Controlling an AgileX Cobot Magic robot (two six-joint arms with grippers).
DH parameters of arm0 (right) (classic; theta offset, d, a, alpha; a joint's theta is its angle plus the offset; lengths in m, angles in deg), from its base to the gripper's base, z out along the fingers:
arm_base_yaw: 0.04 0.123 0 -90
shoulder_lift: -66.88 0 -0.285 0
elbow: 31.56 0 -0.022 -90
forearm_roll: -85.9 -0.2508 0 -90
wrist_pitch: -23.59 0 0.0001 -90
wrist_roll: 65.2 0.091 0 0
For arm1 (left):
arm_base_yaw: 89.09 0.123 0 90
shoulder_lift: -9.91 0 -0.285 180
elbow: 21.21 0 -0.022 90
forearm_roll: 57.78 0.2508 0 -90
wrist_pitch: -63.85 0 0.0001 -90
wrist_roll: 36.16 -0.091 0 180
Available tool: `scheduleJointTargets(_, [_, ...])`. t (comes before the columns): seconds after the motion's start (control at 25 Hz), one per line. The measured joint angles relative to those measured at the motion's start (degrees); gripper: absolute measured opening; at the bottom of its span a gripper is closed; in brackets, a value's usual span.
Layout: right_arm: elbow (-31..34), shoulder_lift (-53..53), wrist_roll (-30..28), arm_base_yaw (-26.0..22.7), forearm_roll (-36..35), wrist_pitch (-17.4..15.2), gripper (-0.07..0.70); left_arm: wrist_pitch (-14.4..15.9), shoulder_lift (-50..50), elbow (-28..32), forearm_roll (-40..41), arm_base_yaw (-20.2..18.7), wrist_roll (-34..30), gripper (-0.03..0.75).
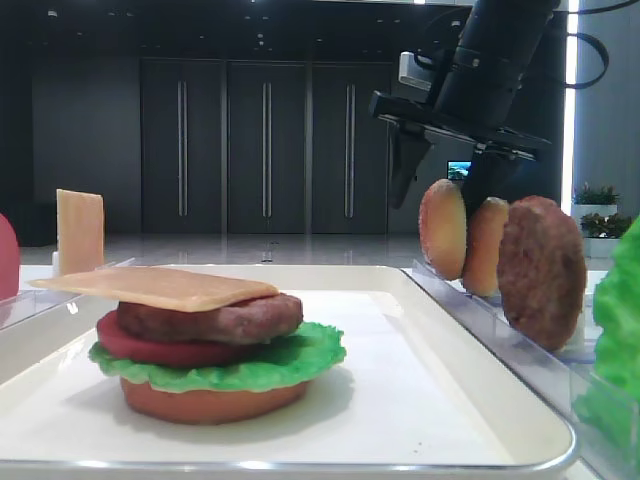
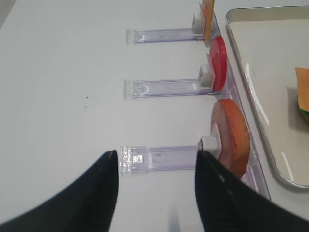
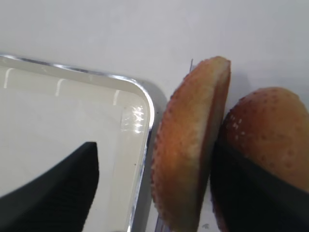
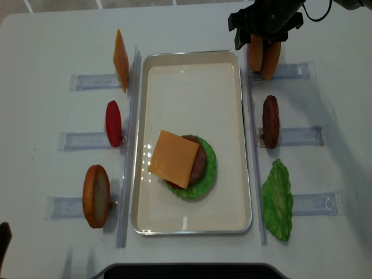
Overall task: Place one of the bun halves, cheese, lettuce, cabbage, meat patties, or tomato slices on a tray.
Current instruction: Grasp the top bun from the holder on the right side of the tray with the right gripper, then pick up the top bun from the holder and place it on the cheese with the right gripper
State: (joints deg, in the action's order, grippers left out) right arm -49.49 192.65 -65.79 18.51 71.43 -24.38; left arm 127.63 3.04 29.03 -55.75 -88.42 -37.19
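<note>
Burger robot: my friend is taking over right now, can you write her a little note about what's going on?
Right gripper: open, fingers straddling one of two bun halves upright in the rack right of the tray; not yet gripped.
Left gripper: open, empty, short of the left racks.
Done: bottom bun, lettuce, tomato, meat patty and cheese stacked on the tray.
Left: close on the bun half, lift it, set it on the cheese.

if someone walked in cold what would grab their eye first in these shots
The half-built burger in the middle of the white tray: bottom bun, lettuce, tomato, patty and a cheese slice on top. Next, the right pincer at the far right corner, open, its fingers straddling one of two upright bun halves in the clear rack. A loose lettuce leaf lies right of the tray.
</note>
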Motion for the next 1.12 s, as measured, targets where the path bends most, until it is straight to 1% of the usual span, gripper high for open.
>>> scheduleJointTargets(0.08, [0.0, 0.0, 0.12, 0.0, 0.49, 0.0, 0.446, 0.0, 0.0, 0.0, 0.0, 0.0, 0.0, 0.391])
scheduleJointTargets(0.16, [0.0, 0.05, 0.17, 0.0, 1.17, 0.0, 0.396, 0.0, 0.0, 0.0, 0.0, 0.0, 0.0, 0.391])
scheduleJointTargets(0.2, [0.0, 0.05, 0.23, 0.0, 1.47, 0.0, 0.368, 0.0, 0.0, 0.0, 0.0, 0.0, 0.0, 0.391])
scheduleJointTargets(0.32, [0.0, 0.06, 0.59, -0.17, 2.01, -0.05, 0.239, 0.0, 0.0, 0.0, 0.0, 0.0, 0.0, 0.391])
scheduleJointTargets(0.36, [0.0, 0.06, 0.59, -0.17, 1.95, -0.05, 0.216, 0.0, 0.0, 0.0, 0.0, 0.0, 0.0, 0.391])
scheduleJointTargets(0.52, [0.0, 0.06, 0.59, -0.17, 1.88, -0.11, 0.214, 0.0, 0.0, 0.0, 0.0, 0.0, 0.0, 0.391])
scheduleJointTargets(0.72, [0.0, -0.97, 0.59, 0.07, 2.03, -1.02, 0.214, 0.0, 0.0, 0.0, 0.0, 0.0, 0.0, 0.391])
scheduleJointTargets(0.84, [0.0, -4.2, 0.59, 0.66, 2.03, -2.61, 0.214, 0.0, 0.0, 0.0, 0.0, 0.0, 0.06, 0.391])
scheduleJointTargets(1.12, [0.0, -12.75, 2.8, 1.42, 2.86, -8.51, 0.213, 0.0, 0.0, 0.0, 0.0, 0.0, 0.06, 0.391])
